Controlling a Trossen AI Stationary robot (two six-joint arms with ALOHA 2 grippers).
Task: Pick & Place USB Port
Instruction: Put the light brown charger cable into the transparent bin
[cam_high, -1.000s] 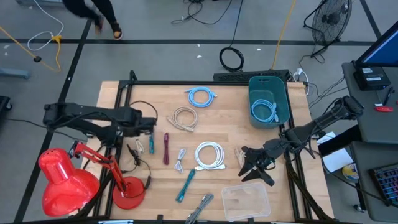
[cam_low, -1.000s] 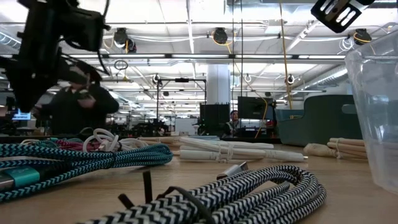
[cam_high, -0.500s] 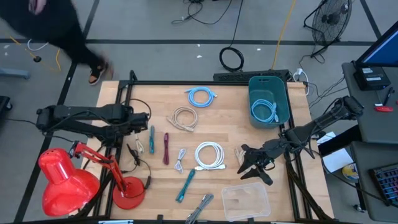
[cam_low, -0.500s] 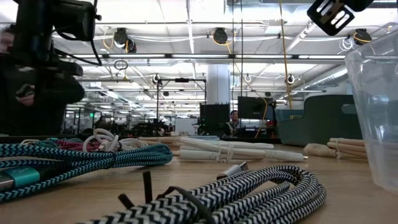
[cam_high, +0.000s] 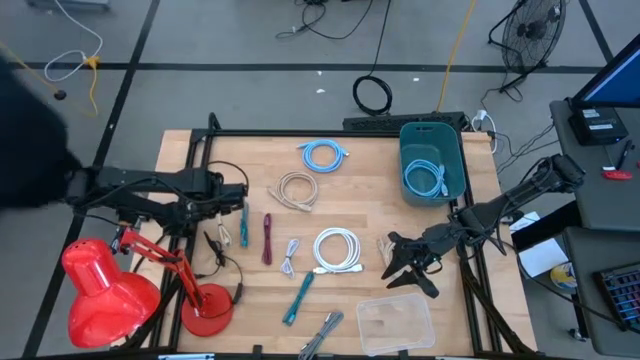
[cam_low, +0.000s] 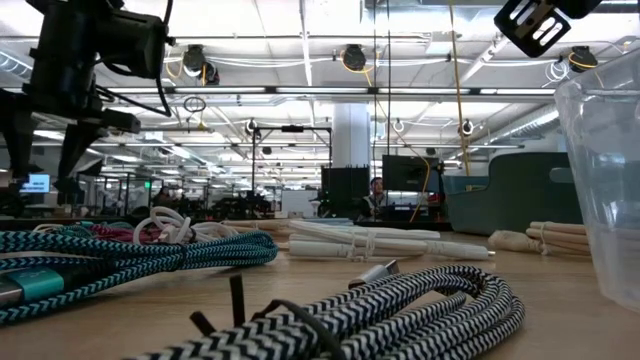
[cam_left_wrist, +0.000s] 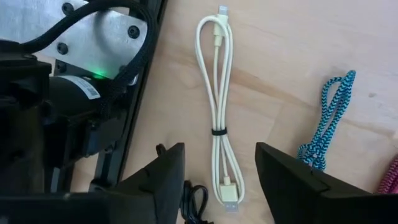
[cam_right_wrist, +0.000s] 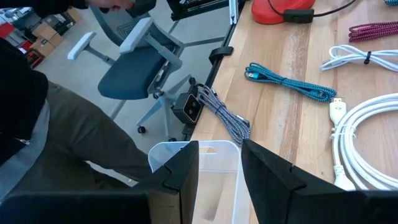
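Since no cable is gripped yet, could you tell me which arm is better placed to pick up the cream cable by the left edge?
Probably the left. Its open claw hangs directly over the cream cable, whereas the right claw sits across the table near the clear box.

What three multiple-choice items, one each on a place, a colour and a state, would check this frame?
1. Where does the light blue cable in the teal bin lie?
A. Far right part of the table
B. Near left corner
C. Under the lamp

2. What colour is the desk lamp?
A. Green
B. White
C. Red

3. How is the left gripper?
A. Shut on a cable
B. Open above the cream cable
C. Out of view

Answers: 1 A, the high view shows the bin at the far right. 2 C, shade and base are red. 3 B, the wrist view shows parted fingers holding nothing.
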